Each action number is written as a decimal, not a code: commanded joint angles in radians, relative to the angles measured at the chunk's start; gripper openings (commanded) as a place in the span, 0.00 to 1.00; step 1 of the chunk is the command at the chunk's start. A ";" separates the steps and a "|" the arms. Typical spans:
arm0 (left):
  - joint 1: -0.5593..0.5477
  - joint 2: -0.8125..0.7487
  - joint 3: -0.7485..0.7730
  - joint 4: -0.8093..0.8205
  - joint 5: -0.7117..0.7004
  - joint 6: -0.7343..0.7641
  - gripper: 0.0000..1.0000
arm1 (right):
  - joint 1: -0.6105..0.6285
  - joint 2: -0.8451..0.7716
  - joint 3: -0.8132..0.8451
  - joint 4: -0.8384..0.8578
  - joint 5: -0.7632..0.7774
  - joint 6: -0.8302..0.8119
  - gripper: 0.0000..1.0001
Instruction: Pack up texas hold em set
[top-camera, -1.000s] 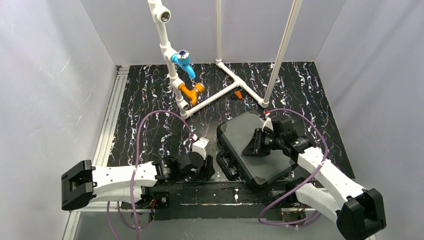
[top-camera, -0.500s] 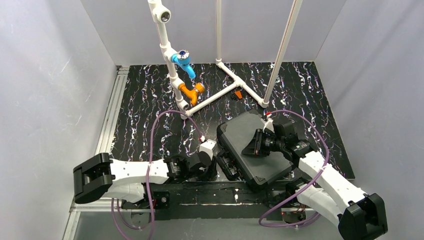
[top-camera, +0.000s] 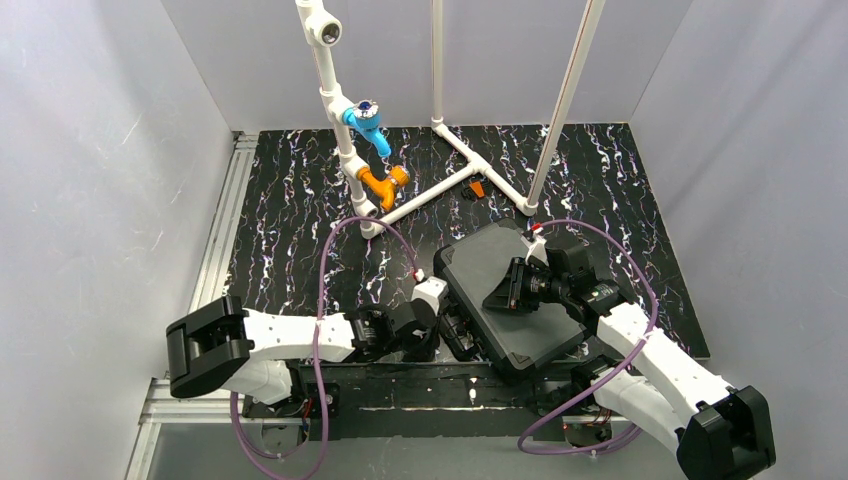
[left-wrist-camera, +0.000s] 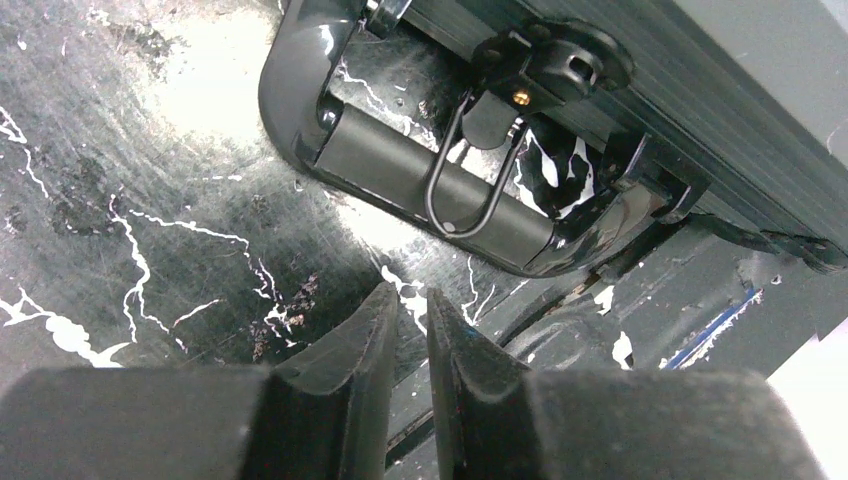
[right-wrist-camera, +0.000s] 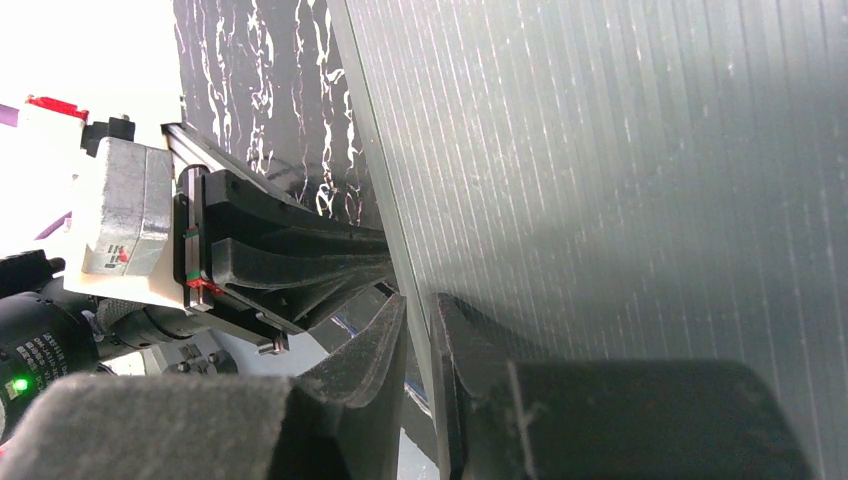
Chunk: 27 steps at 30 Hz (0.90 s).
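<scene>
From the overhead camera I see the black hard plastic case (top-camera: 520, 320) lying flat and closed on the black, white-veined table (top-camera: 300, 230). It sits close to the near edge, right of centre and turned askew. Its carry handle (left-wrist-camera: 420, 185) points towards the left arm and rests down on the table top.

My left gripper (left-wrist-camera: 412, 310) is low over the table just beside that handle, not touching it. Its fingers are almost together, with only a thin slit between them. Bare table shows through the slit, so they hold nothing. In the left wrist view a thin dark wire loop (left-wrist-camera: 462, 205) hangs across the handle's grip bar from a round black latch fitting (left-wrist-camera: 550, 65) on the case's ribbed side wall.

My right gripper (right-wrist-camera: 418, 315) is over the case lid, on the half nearer the handle, pointing towards the left arm. Its fingers are also close together. In the right wrist view the lid's finely ribbed surface fills the right side, and its edge runs straight into the narrow gap between the fingers. I cannot tell whether they pinch that edge or merely sit astride it.

Well apart, at the back of the table, stands the white pipe frame (top-camera: 430, 195) with a blue fitting (top-camera: 368, 125) and an orange fitting (top-camera: 383, 182).
</scene>
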 joint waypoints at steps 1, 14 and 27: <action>0.006 0.018 0.042 -0.003 -0.005 0.025 0.15 | 0.001 0.040 -0.069 -0.135 0.147 -0.049 0.24; 0.007 0.076 0.079 -0.003 -0.022 0.025 0.00 | 0.001 0.040 -0.067 -0.133 0.143 -0.055 0.24; 0.009 0.113 0.113 -0.003 -0.041 0.036 0.00 | 0.001 0.045 -0.066 -0.132 0.140 -0.055 0.24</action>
